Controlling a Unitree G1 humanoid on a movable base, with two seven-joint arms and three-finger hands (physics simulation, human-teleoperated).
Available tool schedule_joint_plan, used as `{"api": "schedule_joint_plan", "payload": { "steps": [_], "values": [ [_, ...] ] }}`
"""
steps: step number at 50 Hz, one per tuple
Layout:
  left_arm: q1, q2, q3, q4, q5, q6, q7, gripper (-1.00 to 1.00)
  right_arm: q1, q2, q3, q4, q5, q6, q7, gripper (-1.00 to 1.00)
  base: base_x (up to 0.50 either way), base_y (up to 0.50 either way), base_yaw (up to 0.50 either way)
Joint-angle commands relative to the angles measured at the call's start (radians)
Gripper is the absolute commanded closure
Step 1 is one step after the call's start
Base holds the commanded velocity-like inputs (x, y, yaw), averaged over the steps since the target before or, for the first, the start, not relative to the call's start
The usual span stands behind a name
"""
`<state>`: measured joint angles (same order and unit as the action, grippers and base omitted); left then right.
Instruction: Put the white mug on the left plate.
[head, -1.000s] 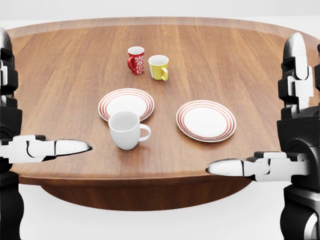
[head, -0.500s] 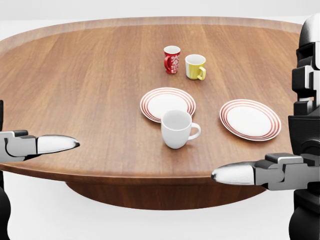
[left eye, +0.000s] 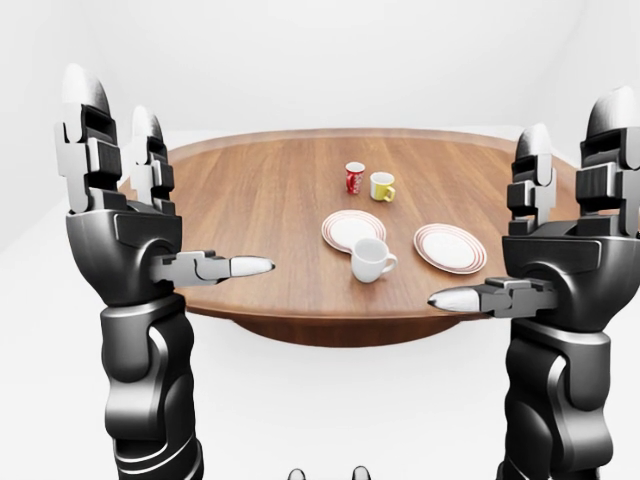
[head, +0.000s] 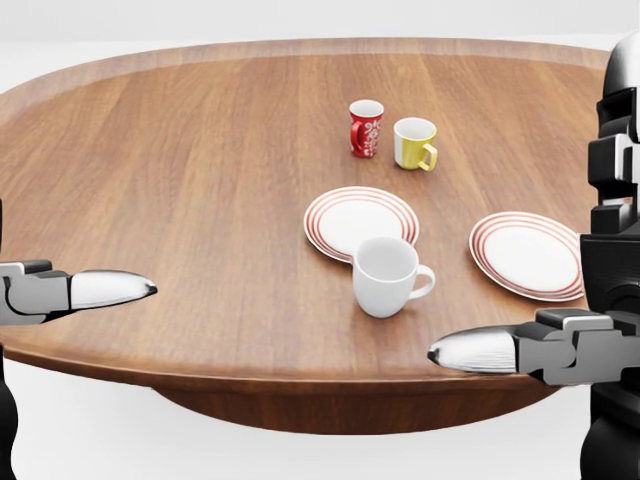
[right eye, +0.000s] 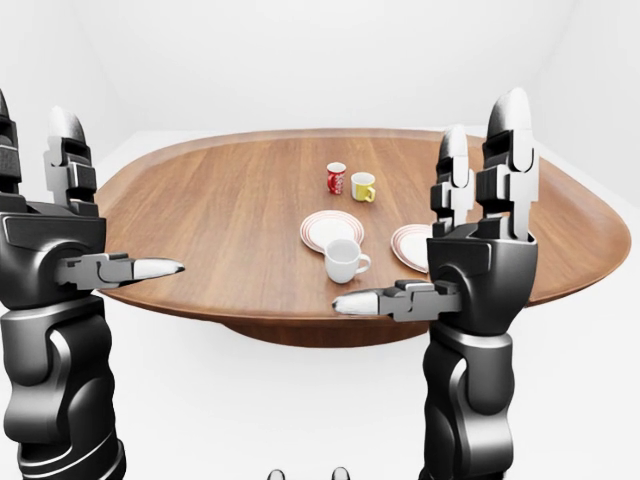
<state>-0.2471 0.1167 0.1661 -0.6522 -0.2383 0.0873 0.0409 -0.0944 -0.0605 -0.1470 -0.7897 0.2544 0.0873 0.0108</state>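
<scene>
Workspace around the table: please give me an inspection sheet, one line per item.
Surface: round wooden table, bare wood on its left part.
Job's things: white mug upright on the wood, handle to view right, at the lower right edge of the left plate; not on it.
Clutter: red mug, yellow mug, right plate.
Hands: left hand and right hand raised, open, holding nothing.
Cables: nothing seen.
Surroundings: plain white room.

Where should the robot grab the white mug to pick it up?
Probably around the white mug's round body, coming from the head view's left or from above: it stands upright, mouth open upward, with its handle pointing right. The left plate lies just beyond it.
</scene>
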Motion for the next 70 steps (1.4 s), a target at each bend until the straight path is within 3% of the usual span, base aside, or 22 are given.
{"api": "schedule_joint_plan", "payload": {
  "steps": [1, 59, 64, 65, 70],
  "values": [
    [-0.003, 0.0, -0.001, -0.003, -0.003, 0.0, -0.001, -1.0, 0.002, -0.005, -0.005, -0.015, 0.053, 0.0, -0.008, -1.0, 0.5, 0.0, 0.0],
    [0.003, -0.002, -0.006, -0.003, -0.002, 0.0, -0.011, -1.0, 0.008, -0.003, 0.005, -0.034, 0.071, 0.0, 0.001, -1.0, 0.5, 0.0, 0.0],
    [0.005, -0.004, -0.007, -0.004, 0.0, 0.0, -0.013, -1.0, 0.031, -0.007, 0.069, -0.009, 0.002, 0.0, 0.015, -1.0, 0.13, -0.01, 0.0],
    [0.017, -0.005, -0.016, -0.006, 0.006, 0.0, -0.019, -1.0, 0.278, -0.031, 0.286, -0.079, -0.067, 0.0, 0.111, -1.0, 0.0, 0.0, 0.0],
    [0.02, -0.01, -0.016, -0.013, 0.013, 0.0, -0.025, -1.0, 0.299, -0.007, 0.29, -0.082, -0.105, 0.0, 0.153, -1.0, 0.0, 0.0, 0.0]
  ]
}}
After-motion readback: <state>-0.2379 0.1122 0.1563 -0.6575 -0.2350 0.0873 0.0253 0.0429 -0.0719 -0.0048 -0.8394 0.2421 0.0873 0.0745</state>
